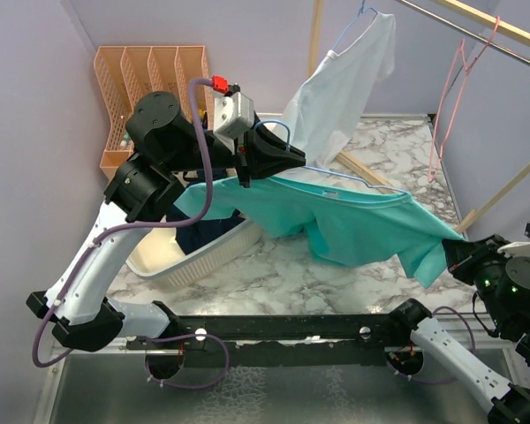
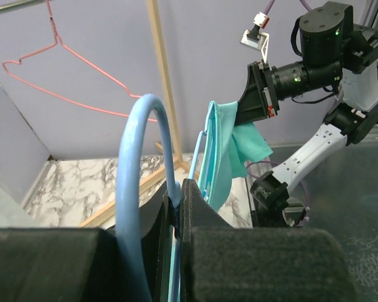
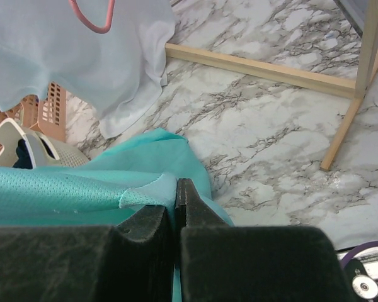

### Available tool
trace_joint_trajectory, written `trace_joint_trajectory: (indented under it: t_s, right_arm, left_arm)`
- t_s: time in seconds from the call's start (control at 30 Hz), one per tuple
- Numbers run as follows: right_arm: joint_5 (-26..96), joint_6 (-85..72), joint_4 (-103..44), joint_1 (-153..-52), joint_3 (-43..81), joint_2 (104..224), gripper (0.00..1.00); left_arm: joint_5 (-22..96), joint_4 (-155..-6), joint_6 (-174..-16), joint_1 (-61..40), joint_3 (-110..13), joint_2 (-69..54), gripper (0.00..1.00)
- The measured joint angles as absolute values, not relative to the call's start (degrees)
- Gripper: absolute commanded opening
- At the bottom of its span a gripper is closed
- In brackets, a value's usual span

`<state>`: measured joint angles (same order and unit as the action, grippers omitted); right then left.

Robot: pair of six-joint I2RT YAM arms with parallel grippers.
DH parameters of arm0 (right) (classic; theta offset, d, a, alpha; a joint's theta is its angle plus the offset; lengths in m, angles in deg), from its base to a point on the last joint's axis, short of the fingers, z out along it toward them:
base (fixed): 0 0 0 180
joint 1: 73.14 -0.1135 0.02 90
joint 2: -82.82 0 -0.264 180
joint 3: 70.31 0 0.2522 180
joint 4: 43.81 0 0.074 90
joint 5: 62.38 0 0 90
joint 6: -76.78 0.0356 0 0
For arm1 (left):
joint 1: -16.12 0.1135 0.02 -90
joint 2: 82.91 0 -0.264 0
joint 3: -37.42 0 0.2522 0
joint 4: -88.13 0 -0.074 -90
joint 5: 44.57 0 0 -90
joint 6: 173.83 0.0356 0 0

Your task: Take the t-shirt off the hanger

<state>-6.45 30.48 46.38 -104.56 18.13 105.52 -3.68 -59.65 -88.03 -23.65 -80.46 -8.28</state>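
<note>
Centre frame, the teal mesh t-shirt [image 1: 353,221] hangs stretched. The left gripper [image 2: 179,189] pinches the light-blue wire hanger [image 2: 126,163]; the right gripper [image 3: 175,192] pinches its edge, perhaps a sleeve. Pulling sideways could snag the fabric and yank the hanger loose.

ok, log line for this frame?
left jaws: shut on hanger | right jaws: shut on t-shirt edge | t-shirt: on hanger, stretched between jaws

A: Room at 6 o'clock?
B: Open marble table [image 1: 274,274] under the stretched teal t-shirt [image 1: 353,221].
A: 12 o'clock?
B: Blocked by the hanging white shirt [image 1: 344,88] and wooden rail [image 3: 258,68]. Basket [image 1: 194,261] at 9, pink hanger [image 1: 442,124] at 2.
</note>
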Motion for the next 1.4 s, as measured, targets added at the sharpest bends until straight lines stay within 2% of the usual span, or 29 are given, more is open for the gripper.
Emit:
trace_joint_trajectory:
  t_s: [0.33, 0.37, 0.47, 0.53, 0.6, 1.1, 1.4]
  right_arm:
    - [-5.7, 30.2, 45.7, -105.1, 17.8, 106.2, 0.02]
    - [-4.9, 29.2, 44.7, -105.1, 17.4, 106.0, 0.07]
    - [-0.2, 24.7, 40.5, -105.1, 15.3, 104.6, 0.34]
    - [6.6, 19.6, 38.5, -105.1, 14.5, 103.9, 0.48]
    - [8.6, 18.8, 37.1, -105.1, 14.6, 104.1, 0.53]
    - [32.5, 4.5, 29.7, -105.1, 28.5, 113.9, 0.51]
    - [44.1, -0.3, 25.6, -105.1, 29.3, 122.4, 0.5]
  left_arm:
    - [-1.1, -61.1, -88.7, -23.7, -80.4, -11.2, 0.0]
    - [-1.2, -62.7, -89.7, -23.7, -79.8, -11.2, 0.0]
    - [-1.8, -67.5, -92.8, -23.6, -76.6, -11.0, 0.0]
    - [-2.3, -70.6, -95.2, -23.6, -74.4, -10.2, 0.0]
    - [-3.5, -73.7, -97.8, -23.3, -72.9, -8.4, 0.0]
    - [-13.9, -82.7, -107.1, -23.3, -67.0, -3.6, 0.0]
    - [-16.2, -85.3, -109.1, -24.1, -65.8, -1.8, 0.0]
